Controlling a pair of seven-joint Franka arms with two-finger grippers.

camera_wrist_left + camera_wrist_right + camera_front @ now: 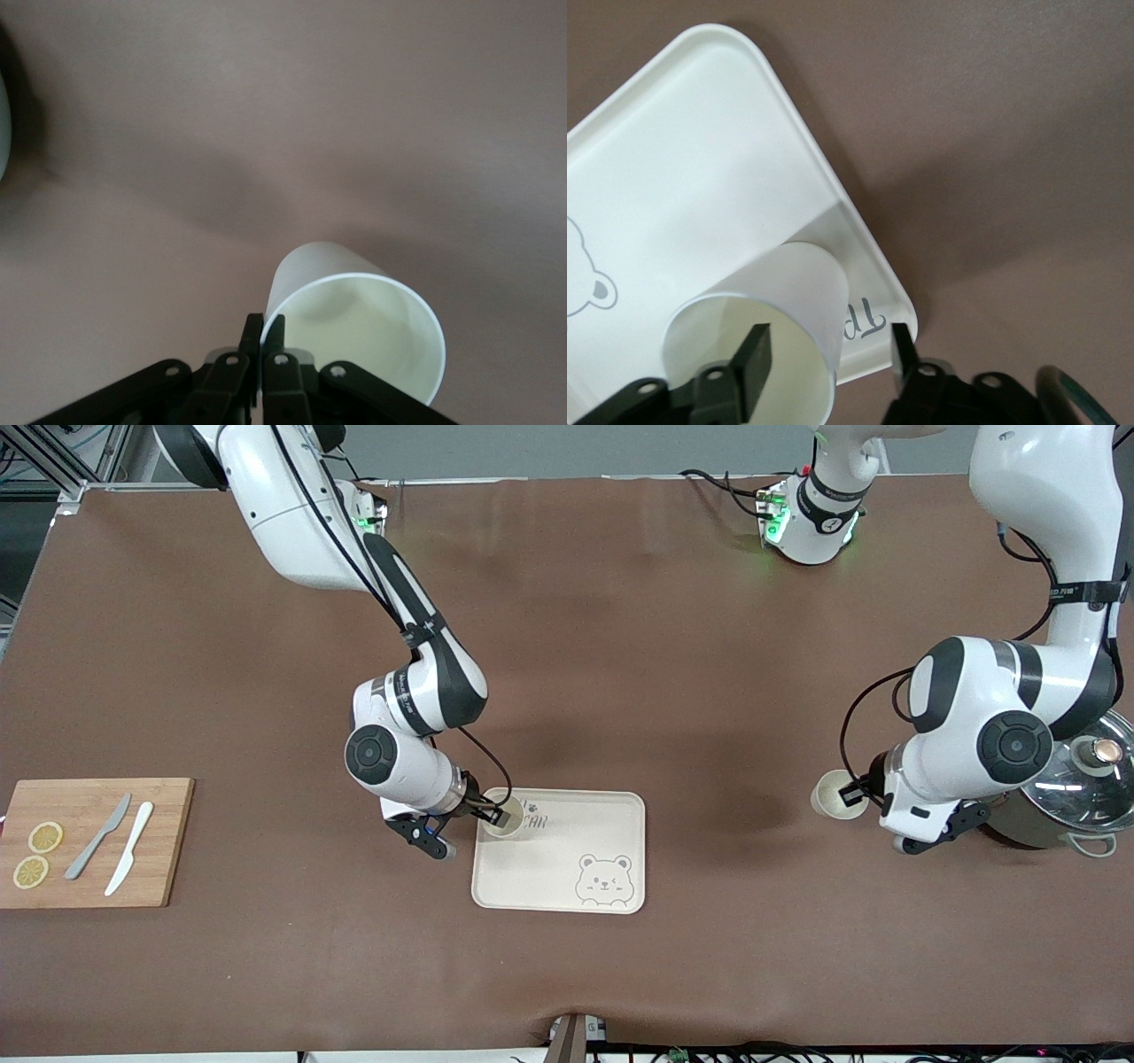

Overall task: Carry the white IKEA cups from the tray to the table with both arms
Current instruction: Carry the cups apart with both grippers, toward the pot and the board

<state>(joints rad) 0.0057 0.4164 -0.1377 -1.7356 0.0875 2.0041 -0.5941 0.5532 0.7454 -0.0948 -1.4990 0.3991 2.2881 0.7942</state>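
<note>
Right gripper [498,812] straddles the tray [567,886] cup [503,817] rim, jaws part-open, so it should squeeze squarely before lifting, while the left gripper [858,791] pinches the other cup [831,794] over the tabletop [620,646].

This looks like a robot lab made up to play kitchen. Two big white robot arms [416,682] stand on bases with green lights [775,518] at the edge of a wide brown counter [620,629]. Cables [718,483] run along the edge, and metal frame bars [62,469] stand at one corner. Kitchen things sit on top: a wooden cutting board [93,841] with lemon slices [37,855] and knives [115,846], a steel pot with a glass lid [1076,788], and a bear tray [567,855].
</note>
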